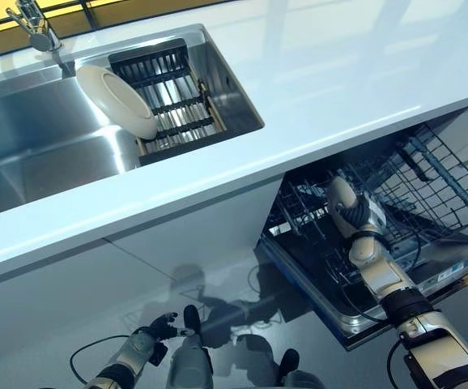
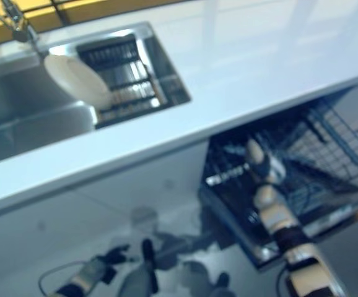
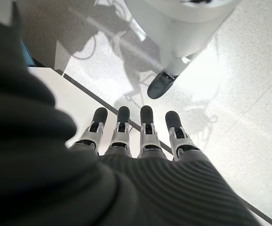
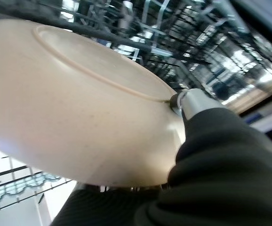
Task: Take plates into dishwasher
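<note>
Right hand (image 1: pixel 355 223) gripped a plate (image 4: pixel 75 103) over the dishwasher rack (image 1: pixel 428 174), loading under way; next, slot it between tines while left hand (image 1: pixel 163 327) hung relaxed.

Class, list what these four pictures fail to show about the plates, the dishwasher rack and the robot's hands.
- Right hand: in the right wrist view the cream round plate hides most of its fingers.
- Dark wire dishwasher rack: the white countertop covers its back part in the eye views, so its contents are unknown.
- White plate in the sink rack: its lower edge is hidden.
- Left hand: thumb out of view.
</note>
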Available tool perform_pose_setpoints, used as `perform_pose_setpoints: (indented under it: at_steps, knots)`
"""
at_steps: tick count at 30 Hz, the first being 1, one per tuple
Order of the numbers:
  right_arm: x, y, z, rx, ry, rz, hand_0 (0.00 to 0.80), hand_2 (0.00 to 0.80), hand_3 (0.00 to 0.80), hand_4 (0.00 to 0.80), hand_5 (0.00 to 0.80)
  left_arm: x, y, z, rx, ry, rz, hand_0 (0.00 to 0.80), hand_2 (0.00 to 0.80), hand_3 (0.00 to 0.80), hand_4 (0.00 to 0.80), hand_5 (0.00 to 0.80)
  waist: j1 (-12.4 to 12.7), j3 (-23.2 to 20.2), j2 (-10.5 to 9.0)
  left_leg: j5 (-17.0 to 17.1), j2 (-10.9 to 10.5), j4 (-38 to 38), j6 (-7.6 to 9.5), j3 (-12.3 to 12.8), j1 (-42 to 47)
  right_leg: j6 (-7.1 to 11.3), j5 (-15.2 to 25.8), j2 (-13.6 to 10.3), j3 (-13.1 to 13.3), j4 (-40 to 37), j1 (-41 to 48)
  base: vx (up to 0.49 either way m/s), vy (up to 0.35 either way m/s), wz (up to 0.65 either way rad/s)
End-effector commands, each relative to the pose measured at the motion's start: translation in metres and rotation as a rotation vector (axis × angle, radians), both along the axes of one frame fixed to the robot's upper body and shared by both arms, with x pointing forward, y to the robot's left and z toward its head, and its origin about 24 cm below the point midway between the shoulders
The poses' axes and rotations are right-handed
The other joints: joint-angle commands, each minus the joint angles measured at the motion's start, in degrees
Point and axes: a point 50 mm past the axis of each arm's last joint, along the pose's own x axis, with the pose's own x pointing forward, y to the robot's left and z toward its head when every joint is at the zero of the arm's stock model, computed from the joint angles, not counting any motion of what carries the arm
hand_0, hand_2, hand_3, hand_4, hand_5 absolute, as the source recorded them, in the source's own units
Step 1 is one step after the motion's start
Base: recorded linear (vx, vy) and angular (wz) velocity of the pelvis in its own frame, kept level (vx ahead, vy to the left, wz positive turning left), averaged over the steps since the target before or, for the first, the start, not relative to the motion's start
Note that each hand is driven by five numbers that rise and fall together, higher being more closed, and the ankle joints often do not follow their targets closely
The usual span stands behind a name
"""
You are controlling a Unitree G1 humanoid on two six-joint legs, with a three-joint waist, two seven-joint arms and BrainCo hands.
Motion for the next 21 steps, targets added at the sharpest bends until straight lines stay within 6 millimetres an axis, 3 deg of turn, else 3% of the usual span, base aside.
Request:
perform_pose_setpoints:
  at_steps: [1, 13, 21]
  knots:
    - [0.017, 0.012, 0.022, -0.059, -0.070, 0.048, 0.800, 0.800, 0.800, 0.800, 0.800, 0.013, -0.002, 0.005, 0.050, -0.007, -0.106, 0.000, 0.000, 0.000, 0.000, 0.000, 1.53, 0.19, -0.37, -3.23, -2.88, 0.49, -0.08, -0.59, -3.06, -1.69, -1.87, -0.28, 1.71, 4.30, -0.15, 0.000, 0.000, 0.00]
    - [0.031, 0.014, 0.030, -0.104, -0.030, 0.061, 0.800, 0.800, 0.800, 0.800, 0.800, 0.024, -0.003, 0.012, 0.044, -0.029, -0.126, 0.000, 0.000, 0.000, 0.000, 0.000, 3.00, 1.30, -0.02, -3.29, -3.97, 0.14, 0.22, -1.91, -3.86, -1.45, -1.53, -0.61, 1.14, 4.56, -1.18, -0.008, 0.006, 0.04]
    - [0.034, 0.012, 0.024, -0.118, 0.046, 0.077, 0.800, 0.800, 0.800, 0.800, 0.800, 0.029, -0.004, 0.015, 0.041, -0.042, -0.134, 0.000, 0.000, 0.000, 0.000, 0.000, 3.73, 1.79, -0.11, -3.34, -4.22, -0.01, 0.36, -2.13, -3.97, -1.31, -1.18, -0.69, 0.59, 4.70, -1.94, 0.000, 0.000, 0.00]
